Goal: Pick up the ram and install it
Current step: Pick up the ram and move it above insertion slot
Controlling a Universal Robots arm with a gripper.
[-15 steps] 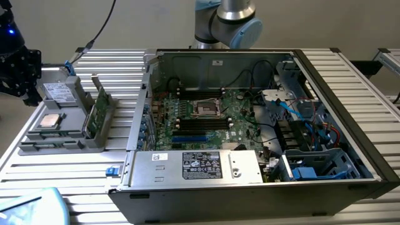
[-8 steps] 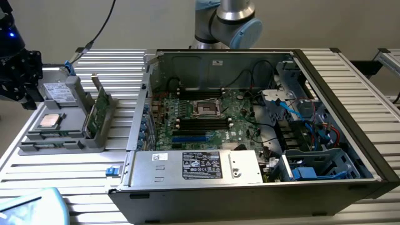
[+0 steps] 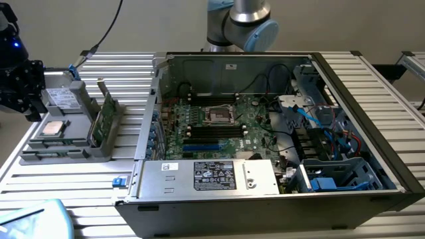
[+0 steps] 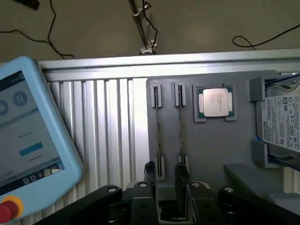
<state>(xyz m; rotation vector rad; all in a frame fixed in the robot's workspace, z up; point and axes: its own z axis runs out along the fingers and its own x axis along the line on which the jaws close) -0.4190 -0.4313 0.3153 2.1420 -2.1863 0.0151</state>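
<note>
Two ram sticks stand on edge in slots of a grey holder tray (image 3: 40, 154); one shows its green face (image 3: 107, 118). The wrist view sees them edge-on as two thin lines, the ram (image 4: 158, 126) and a second stick (image 4: 180, 126). My gripper (image 3: 30, 112) hangs above the tray at the exterior view's far left. Its dark fingers (image 4: 150, 172) stand apart, open around nothing, with the gripper (image 4: 166, 176) above the near ends of the two sticks.
The tray also carries a processor (image 4: 215, 102) and a hard drive (image 4: 283, 126). An open computer case (image 3: 371, 124) lies to the exterior view's right, with motherboard (image 3: 232, 112), black memory slots (image 3: 212, 130) and power supply (image 3: 209, 177). A blue teach pendant (image 4: 28, 136) lies beside the tray.
</note>
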